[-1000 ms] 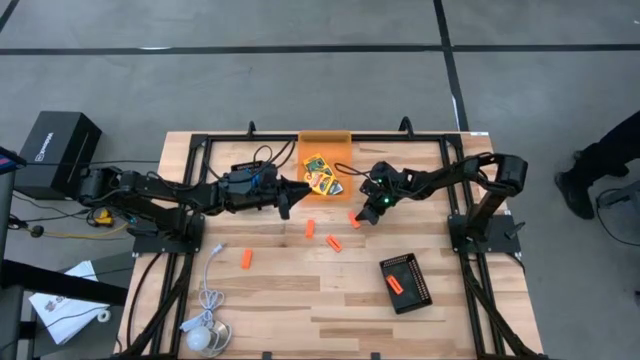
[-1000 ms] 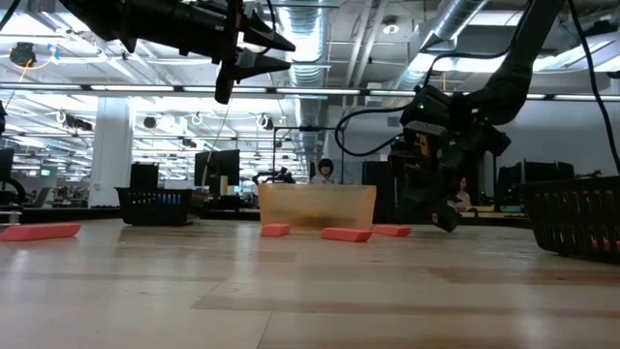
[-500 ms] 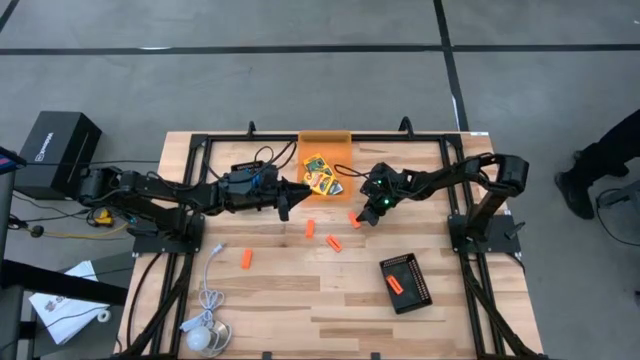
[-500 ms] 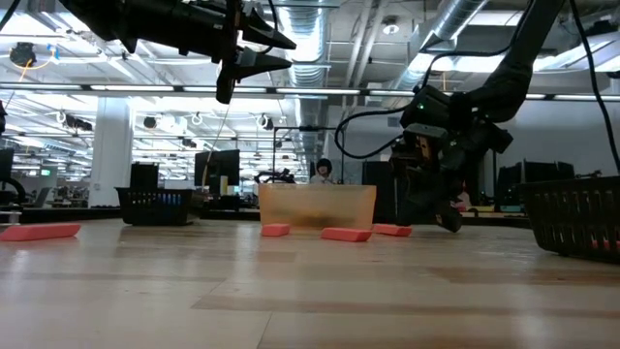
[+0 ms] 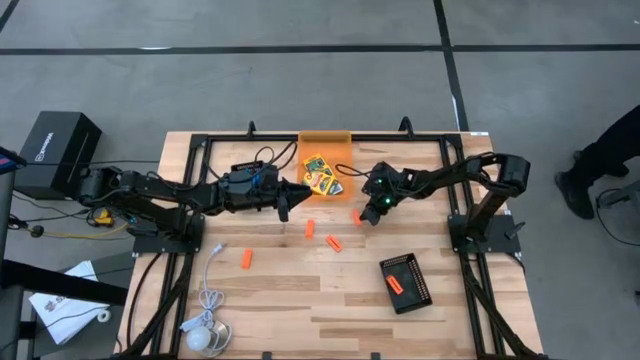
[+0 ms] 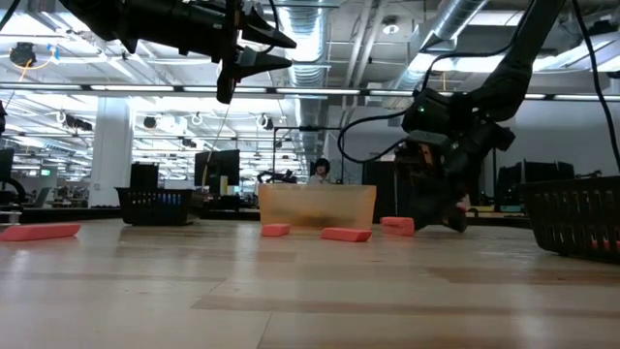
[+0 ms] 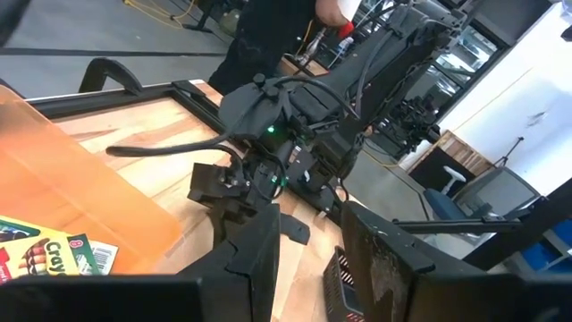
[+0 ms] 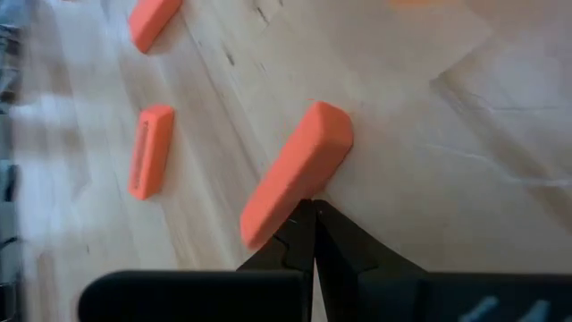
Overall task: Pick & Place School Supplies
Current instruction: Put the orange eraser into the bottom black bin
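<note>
from above, the wooden table (image 5: 270, 300) has plenty of bare boards toward its near edge. my right claw (image 5: 365, 215) sits low near the middle, just below the orange bin (image 5: 325, 145) at the far edge, where the crayon boxes (image 5: 320, 175) lie. its tip meets an orange piece (image 5: 356, 216). two more orange pieces (image 5: 322, 235) lie just beside, another (image 5: 246, 259) farther left, well apart. my left claw (image 5: 285, 200) hangs beside the bin.

from table height, my right claw (image 6: 448, 221) reaches down to the boards, and the orange piece (image 6: 397, 225) rests at its side. my left claw (image 6: 262, 53) is high above the table.

past my left wrist, my left fingers (image 7: 255, 259) stand spread apart, holding nothing.

past my right wrist, my right fingers (image 8: 308, 237) are pressed together, their tips touching the edge of the orange piece (image 8: 295, 174), which is tipped up and slanted, a rounded stubby block.
</note>
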Tool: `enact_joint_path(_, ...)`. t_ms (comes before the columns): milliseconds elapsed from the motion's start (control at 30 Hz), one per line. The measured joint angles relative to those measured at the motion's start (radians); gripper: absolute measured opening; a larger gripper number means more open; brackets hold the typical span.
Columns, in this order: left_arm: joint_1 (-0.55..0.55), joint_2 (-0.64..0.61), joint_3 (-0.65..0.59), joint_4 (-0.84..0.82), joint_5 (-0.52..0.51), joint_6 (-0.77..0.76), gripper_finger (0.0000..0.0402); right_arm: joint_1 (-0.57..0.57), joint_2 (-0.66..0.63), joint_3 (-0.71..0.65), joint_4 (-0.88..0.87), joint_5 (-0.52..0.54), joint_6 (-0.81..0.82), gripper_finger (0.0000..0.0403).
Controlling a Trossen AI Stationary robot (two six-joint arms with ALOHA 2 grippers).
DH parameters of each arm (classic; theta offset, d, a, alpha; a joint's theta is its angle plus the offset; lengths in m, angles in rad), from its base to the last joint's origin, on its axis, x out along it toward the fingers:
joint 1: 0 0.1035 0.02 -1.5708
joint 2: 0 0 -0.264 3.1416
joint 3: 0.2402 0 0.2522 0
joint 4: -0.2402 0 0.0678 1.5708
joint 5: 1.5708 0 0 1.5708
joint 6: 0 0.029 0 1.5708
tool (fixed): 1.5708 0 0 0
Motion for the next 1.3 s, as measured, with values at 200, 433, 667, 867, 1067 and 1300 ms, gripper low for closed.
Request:
enact_joint_path(200,0.0,0.0,0.0,-0.002,0.021,0.0,0.0117,-0.004,0.0,0.001,-0.013,0.006,-0.016,0.0)
enact_joint_path(433,0.0,0.0,0.0,-0.005,0.026,0.0,0.0117,-0.011,-0.001,0.004,-0.037,0.017,-0.018,0.0)
enact_joint_path(667,0.0,0.0,0.0,-0.006,0.026,0.001,0.0117,-0.098,-0.129,-0.01,-0.143,0.121,0.044,0.0)
enact_joint_path(867,0.0,0.0,0.0,-0.006,0.025,0.006,0.0117,-0.187,-0.29,-0.014,-0.303,0.185,0.036,0.0)
enact_joint_path(1067,0.003,0.0,0.0,-0.006,0.024,0.034,0.0117,-0.181,-0.369,0.041,-0.391,0.007,0.092,0.0048)
enact_joint_path(1300,0.005,0.0,0.0,-0.006,0.022,0.028,0.0117,-0.072,-0.333,0.271,-0.702,0.144,-0.005,0.0147)
